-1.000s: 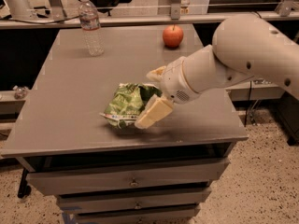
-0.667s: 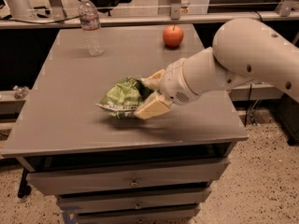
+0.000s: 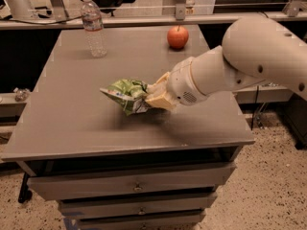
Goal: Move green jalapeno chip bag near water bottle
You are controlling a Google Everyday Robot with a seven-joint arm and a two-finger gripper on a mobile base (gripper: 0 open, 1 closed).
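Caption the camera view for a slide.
The gripper clamps the green jalapeno chip bag at the middle of the table; water bottle stands far left, apple far centre.

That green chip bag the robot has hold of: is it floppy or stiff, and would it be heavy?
Probably floppy: the green jalapeno chip bag looks crumpled and bunched where the gripper, over mid-table, pinches its end. It is likely light, since it juts out sideways, seemingly just above the table, without sagging much. Its shiny foil may be slippery.
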